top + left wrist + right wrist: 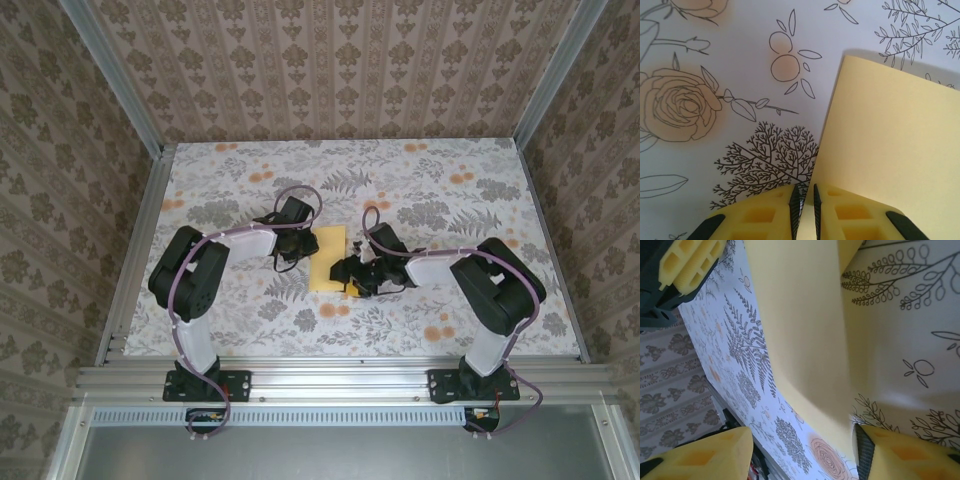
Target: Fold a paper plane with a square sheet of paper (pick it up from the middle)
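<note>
We see the square sheet of paper (328, 256) in the middle of the flowery table (450, 200), right between the two grippers. It is thin and very light, so it will bend, slide and flap with the smallest push. It will also crease if we squeeze it in the wrong spot (a crease is good only where a fold should go). From the right wrist view the sheet (805, 335) is already curving up off the table on its far side, so it is soft and not stiff at all. We think the best place to hold it is a small bit in from an edge, with a gentle pinch, while something flat presses down the middle. The left gripper (806, 194) reaches in from the left, low over the table. Its jaws are almost together, with just a thin slit between them. The left edge of the sheet (890, 145) runs straight into that slit, but it looks to us like it is not pinching the paper there. The right gripper (802, 432) comes in from the right, tipped low over the near end of the sheet. Its jaws are wide apart, one on each side of the paper's near end, and they grip nothing. From above, both arms bend inward at the elbow, and their grippers (290, 247) (353, 278) are near each other.
</note>
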Action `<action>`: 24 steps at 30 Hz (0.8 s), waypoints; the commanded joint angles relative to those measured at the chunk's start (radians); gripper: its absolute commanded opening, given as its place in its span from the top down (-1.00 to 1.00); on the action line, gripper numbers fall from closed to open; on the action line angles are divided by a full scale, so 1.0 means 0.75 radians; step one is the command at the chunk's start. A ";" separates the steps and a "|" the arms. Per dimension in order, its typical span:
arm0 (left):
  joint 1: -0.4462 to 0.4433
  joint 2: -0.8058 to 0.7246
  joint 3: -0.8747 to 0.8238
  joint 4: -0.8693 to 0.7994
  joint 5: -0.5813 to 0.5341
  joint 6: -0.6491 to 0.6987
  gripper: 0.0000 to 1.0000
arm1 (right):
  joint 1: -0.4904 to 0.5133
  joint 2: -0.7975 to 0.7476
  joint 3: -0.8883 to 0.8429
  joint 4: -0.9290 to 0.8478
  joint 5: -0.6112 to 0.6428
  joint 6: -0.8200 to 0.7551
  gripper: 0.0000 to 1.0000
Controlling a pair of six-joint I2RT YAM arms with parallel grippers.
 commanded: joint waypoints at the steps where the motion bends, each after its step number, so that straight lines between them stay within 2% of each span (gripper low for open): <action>1: 0.005 0.046 -0.012 -0.078 -0.039 -0.011 0.59 | 0.011 -0.066 -0.032 0.049 0.036 0.040 -0.04; 8: 0.005 0.026 -0.014 -0.082 -0.041 -0.007 0.59 | 0.011 -0.135 -0.063 -0.016 0.132 0.039 0.45; 10: 0.005 0.010 -0.018 -0.078 -0.039 -0.007 0.60 | 0.009 -0.146 -0.062 -0.054 0.150 0.030 0.72; 13: 0.003 -0.034 -0.032 -0.059 -0.026 0.001 0.58 | 0.005 -0.141 -0.044 -0.131 0.169 -0.004 1.00; 17: -0.004 -0.124 -0.080 0.026 0.022 0.023 0.50 | -0.011 -0.128 -0.018 -0.248 0.159 -0.084 1.00; 24: -0.039 -0.259 -0.232 0.314 0.183 0.045 0.40 | -0.075 -0.135 0.030 -0.520 0.054 -0.321 1.00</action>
